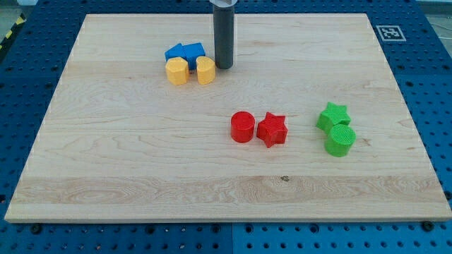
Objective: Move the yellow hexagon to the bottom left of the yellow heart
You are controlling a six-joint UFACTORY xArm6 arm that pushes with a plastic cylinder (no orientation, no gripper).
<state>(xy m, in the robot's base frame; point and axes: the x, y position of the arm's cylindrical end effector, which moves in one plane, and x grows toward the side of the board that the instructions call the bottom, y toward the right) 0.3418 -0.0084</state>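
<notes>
Tip (224, 67) just right of yellow heart (205, 70) | yellow hexagon (176, 71) just off heart's left, axis unclear | end effector: plain rod

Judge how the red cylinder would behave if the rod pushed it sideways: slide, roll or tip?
The red cylinder stands on its flat end, squat, so it would probably slide rather than roll or tip. Its round wall may let it slip off my tip. The red star sits close on the view's right, so a rightward push likely shoves both.
</notes>
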